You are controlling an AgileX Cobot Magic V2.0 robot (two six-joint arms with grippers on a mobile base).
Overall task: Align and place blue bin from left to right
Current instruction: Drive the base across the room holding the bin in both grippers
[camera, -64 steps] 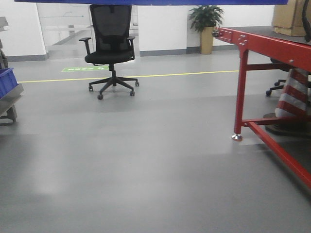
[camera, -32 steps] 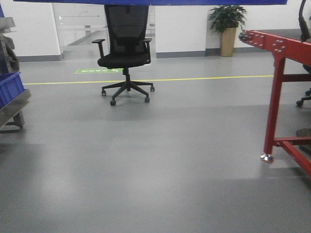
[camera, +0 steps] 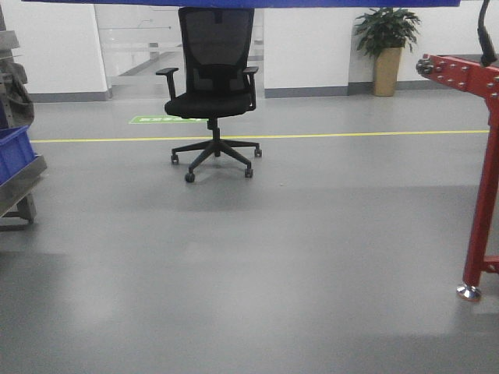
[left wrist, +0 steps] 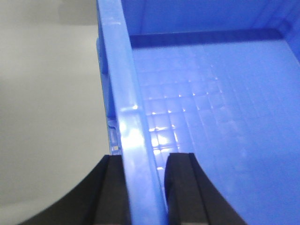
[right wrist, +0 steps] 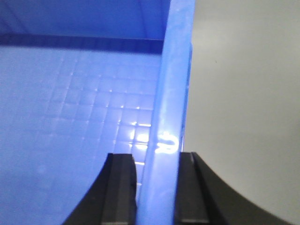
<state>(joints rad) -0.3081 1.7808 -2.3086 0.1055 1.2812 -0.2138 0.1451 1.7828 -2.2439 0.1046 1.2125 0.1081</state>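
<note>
The blue bin hangs between my two grippers above the grey floor. In the left wrist view its left wall (left wrist: 127,93) rises up the picture, and my left gripper (left wrist: 146,160) is shut on that rim, one finger outside and one inside. The right wrist view shows the bin's right wall (right wrist: 171,93), with my right gripper (right wrist: 154,160) shut on it the same way. Both views look down onto the gridded floor of the bin, with nothing lying on it. A blue strip of the bin (camera: 234,3) runs along the top edge of the front view.
A black office chair (camera: 212,86) stands ahead, on the near side of a yellow floor line (camera: 351,134). A red metal table frame (camera: 487,156) stands at the right edge. A metal rack with a darker blue bin (camera: 14,152) is at the far left. A potted plant (camera: 386,47) stands by the back wall.
In the front view the chair, plant and red frame have slid to the right, and the rack at the left shows more. Both grippers hold the bin as before.
</note>
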